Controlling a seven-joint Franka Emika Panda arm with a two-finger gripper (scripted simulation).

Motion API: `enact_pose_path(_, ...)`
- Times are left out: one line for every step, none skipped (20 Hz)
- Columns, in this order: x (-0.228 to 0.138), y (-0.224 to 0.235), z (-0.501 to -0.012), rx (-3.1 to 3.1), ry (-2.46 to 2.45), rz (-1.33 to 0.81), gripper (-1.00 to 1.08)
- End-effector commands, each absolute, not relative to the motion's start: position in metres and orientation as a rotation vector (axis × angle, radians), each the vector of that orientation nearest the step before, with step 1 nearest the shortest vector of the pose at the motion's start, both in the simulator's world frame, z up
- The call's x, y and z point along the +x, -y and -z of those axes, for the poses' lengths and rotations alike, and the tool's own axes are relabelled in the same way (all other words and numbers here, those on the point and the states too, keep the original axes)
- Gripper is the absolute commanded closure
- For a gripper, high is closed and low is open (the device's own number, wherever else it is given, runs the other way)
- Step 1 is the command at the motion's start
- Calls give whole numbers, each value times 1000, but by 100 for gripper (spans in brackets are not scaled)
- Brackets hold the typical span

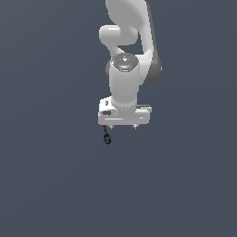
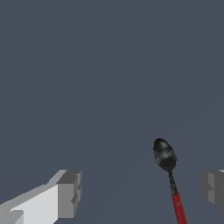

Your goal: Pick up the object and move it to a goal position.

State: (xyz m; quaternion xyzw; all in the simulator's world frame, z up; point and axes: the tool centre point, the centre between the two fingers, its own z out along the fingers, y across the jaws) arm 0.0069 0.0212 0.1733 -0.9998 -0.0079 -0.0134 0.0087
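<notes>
Fingers (image 2: 142, 192) spread wide, nothing pinched. The object (image 2: 165, 155), spoon-shaped, sits between them nearer one finger, loads of bare grey surface (image 1: 51, 185) all round.

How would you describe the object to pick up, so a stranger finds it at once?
Find the white hand at the arm's end. Between its two grey fingers, nearer one, lies the object: a black spoon-like bowl on a thin stem ending in red, the only dark thing there.
</notes>
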Motion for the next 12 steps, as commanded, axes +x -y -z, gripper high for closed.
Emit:
enact_pose_path(7, -21, -173, -3124, 25, 42, -92)
enact_pose_path(7, -21, -174, -3123, 23, 43, -92)
enact_pose_path(8, -20, -175, -3122, 17, 45, -92)
enact_pose_path(8, -18, -176, -3120, 7, 50, -92)
enact_pose_path(9, -16, -179, -3117, -7, 56, -92)
enact_pose_path(11, -13, -182, -3112, -25, 64, -92)
enact_pose_path(12, -10, -185, -3108, -43, 72, -92)
enact_pose_path(13, -8, -188, -3104, -57, 78, -92)
enact_pose_path(14, -6, -189, -3101, -68, 83, -92)
enact_pose_path(14, -5, -190, -3100, -74, 86, -92)
enact_pose_path(14, -5, -191, -3099, -76, 87, -92)
enact_pose_path(14, -5, -190, -3100, -74, 86, -92)
